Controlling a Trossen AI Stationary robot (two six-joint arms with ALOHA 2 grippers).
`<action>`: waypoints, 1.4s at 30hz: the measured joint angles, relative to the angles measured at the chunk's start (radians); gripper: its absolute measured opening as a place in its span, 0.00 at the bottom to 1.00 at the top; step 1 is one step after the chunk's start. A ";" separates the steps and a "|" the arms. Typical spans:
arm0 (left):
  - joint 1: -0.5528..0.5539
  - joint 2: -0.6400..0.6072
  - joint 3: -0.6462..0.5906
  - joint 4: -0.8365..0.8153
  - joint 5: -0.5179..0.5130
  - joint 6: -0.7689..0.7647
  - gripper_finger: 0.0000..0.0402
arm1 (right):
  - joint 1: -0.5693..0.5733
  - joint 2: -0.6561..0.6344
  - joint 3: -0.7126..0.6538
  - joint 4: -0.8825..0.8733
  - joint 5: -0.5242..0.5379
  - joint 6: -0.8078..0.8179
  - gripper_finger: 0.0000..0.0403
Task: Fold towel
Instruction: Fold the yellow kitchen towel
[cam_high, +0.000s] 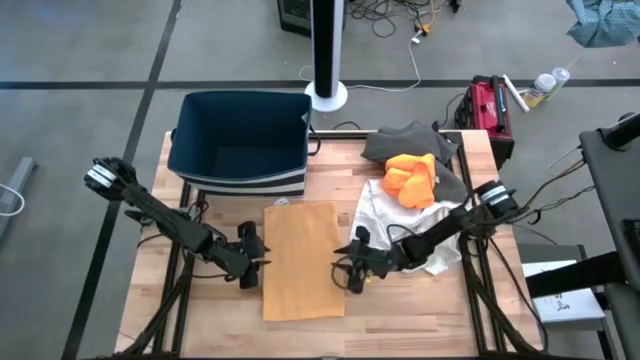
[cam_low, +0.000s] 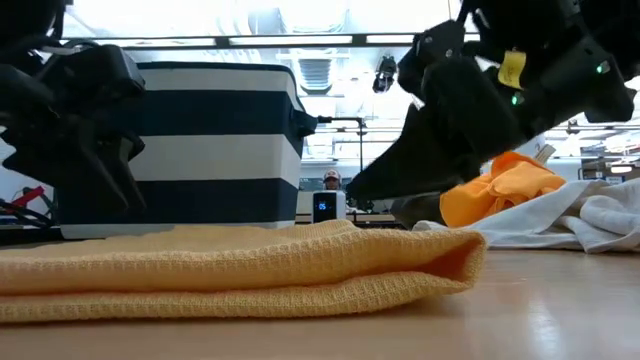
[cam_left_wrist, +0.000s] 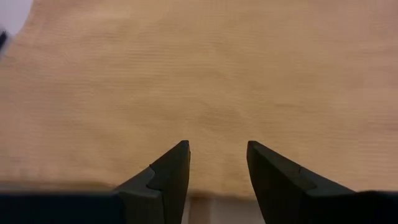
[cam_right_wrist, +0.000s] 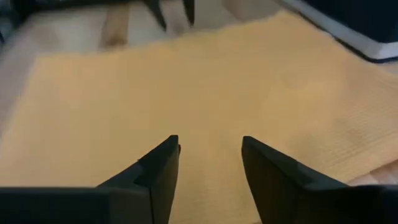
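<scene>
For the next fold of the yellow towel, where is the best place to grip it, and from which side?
Probably at its two long side edges. The towel lies flat as a long rectangle, already doubled, with the left pincer open at one long edge and the right pincer open at the other. Each could come in low from its own side and pinch both layers near an end corner.

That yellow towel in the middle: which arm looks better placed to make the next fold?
Neither clearly. The left tool sits at the towel's left edge, the right tool at its right edge, both open and empty. Probably they work together; the left looks slightly freer, since the right arm lies over the cloth pile.
</scene>
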 joint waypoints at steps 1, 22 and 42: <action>0.000 0.002 -0.007 0.021 0.000 0.002 0.38 | 0.001 0.013 0.014 -0.013 -0.009 -0.020 0.43; -0.046 0.120 -0.048 0.180 0.178 -0.137 0.38 | -0.054 -0.046 0.035 -0.151 0.043 0.272 0.44; -0.050 0.057 -0.013 -0.075 -0.008 -0.212 0.38 | -0.449 -0.021 0.134 -0.222 -0.251 0.407 0.45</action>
